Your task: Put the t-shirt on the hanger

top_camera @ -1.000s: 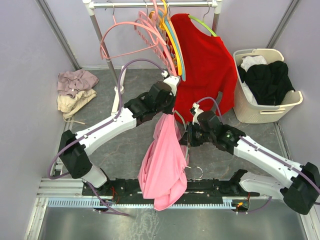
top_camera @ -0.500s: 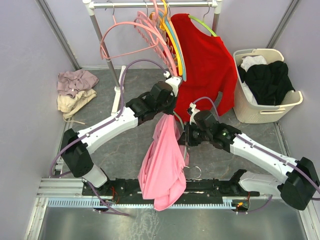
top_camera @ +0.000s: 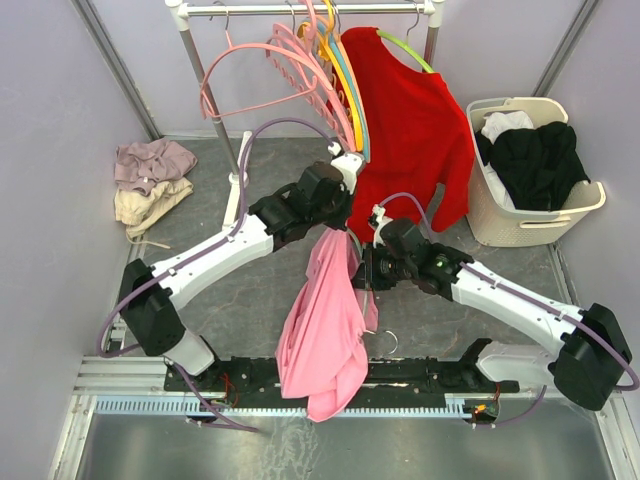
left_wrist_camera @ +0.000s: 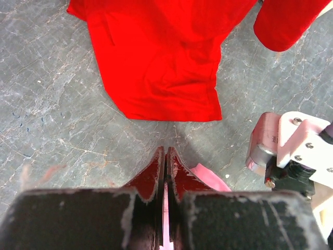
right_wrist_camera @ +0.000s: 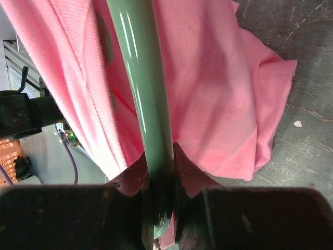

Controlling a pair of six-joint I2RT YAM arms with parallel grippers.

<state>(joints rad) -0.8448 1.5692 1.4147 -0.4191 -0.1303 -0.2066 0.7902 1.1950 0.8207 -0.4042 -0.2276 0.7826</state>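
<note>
The left gripper (left_wrist_camera: 165,156) pinches the hanging pink t-shirt (top_camera: 325,330) with jaws closed tight, while the right gripper (right_wrist_camera: 159,157) clamps the green hanger (right_wrist_camera: 143,78) bar between narrow jaws, apparently inside the cloth.

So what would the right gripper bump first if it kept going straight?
Probably the t-shirt: the right gripper, shut on the hanger, points right into its pink folds.

The t-shirt (top_camera: 325,330) is hung at centre from the left gripper (top_camera: 338,225). The hanger (right_wrist_camera: 145,104) is held against its right side by the right gripper (top_camera: 368,270). Behind, a clothes rack (top_camera: 300,10) is placed, with a basket (top_camera: 535,225) at far right and a clothes pile (top_camera: 150,180) at far left.
</note>
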